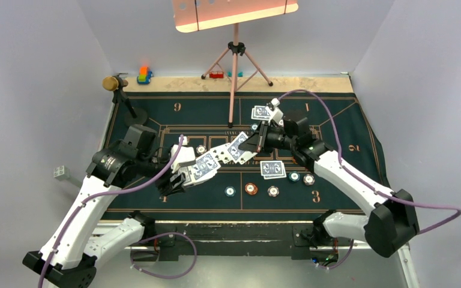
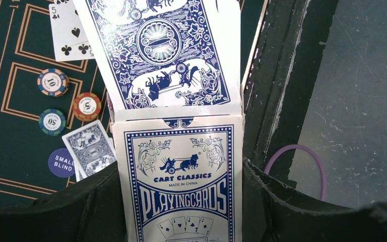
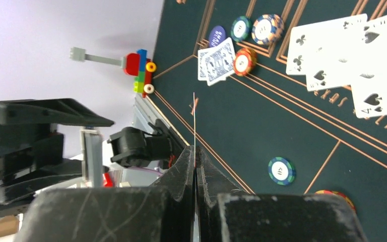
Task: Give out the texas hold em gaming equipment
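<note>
Top view: your left tool (image 1: 187,175) is clamped across the card box (image 1: 199,170), held above the near-left part of the green felt (image 1: 204,114) on the desk. Blue-backed cards fan out of the box's open end toward the centre. Your right tool (image 1: 254,144) is pinched together on a single card (image 1: 238,148) at the far tip of that fan; you cannot tell here whether it touches the others. A face-down pair (image 1: 272,169) lies on the felt just beside the right tool, and a row of chips (image 1: 251,188) sits nearer the arm bases. Left wrist view: the card box (image 2: 179,186) fills the gap between the dark fingers (image 2: 80,212), printed side up. A blue-backed card (image 2: 156,50) sticks out of its open flap. Three chips, a blue small-blind disc (image 2: 60,162) and face-down cards lie on the felt to the box's left. Right wrist view: the jaws of the right tool (image 3: 195,161) are together on the single card (image 3: 194,121), seen edge-on as a thin line rising from the fingertips. A teal chip (image 3: 281,171) lies on the felt to its right, and face-up cards (image 3: 342,50) lie farther off.
</note>
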### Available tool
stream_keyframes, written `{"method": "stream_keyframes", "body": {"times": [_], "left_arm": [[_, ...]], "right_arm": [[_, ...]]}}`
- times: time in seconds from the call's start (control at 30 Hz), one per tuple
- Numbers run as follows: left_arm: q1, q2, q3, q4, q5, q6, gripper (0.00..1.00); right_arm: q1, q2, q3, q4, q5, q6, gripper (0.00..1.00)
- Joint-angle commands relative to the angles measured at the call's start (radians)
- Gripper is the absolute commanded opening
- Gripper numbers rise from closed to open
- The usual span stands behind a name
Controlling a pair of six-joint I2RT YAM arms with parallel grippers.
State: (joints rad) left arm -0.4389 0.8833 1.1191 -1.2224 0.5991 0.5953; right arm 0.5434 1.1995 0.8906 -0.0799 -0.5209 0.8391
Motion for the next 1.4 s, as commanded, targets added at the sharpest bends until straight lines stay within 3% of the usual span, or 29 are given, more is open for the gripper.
{"method": "stream_keyframes", "body": {"times": [0.0, 0.23, 0.47, 0.83, 1.27, 1.37], "left_arm": [[0.002, -0.011, 0.031, 0.007, 0.034, 0.014, 0.00], [0.002, -0.006, 0.039, 0.003, 0.037, 0.010, 0.00], [0.002, -0.005, 0.043, 0.000, 0.035, 0.012, 0.00], [0.002, -0.012, 0.035, -0.004, 0.034, 0.014, 0.00], [0.002, -0.017, 0.035, -0.011, 0.030, 0.021, 0.00], [0.002, -0.015, 0.036, -0.010, 0.031, 0.018, 0.00]], "right_arm": [[0.001, 0.068, -0.071, 0.111, -0.039, 0.026, 0.00], [0.055, 0.280, -0.136, 0.317, -0.028, 0.092, 0.00], [0.144, 0.445, -0.090, 0.375, 0.063, 0.117, 0.00], [0.147, 0.564, -0.062, 0.444, 0.137, 0.079, 0.00], [0.153, 0.591, -0.020, 0.269, 0.215, 0.014, 0.00], [0.161, 0.587, -0.024, 0.241, 0.224, 0.012, 0.11]]}}
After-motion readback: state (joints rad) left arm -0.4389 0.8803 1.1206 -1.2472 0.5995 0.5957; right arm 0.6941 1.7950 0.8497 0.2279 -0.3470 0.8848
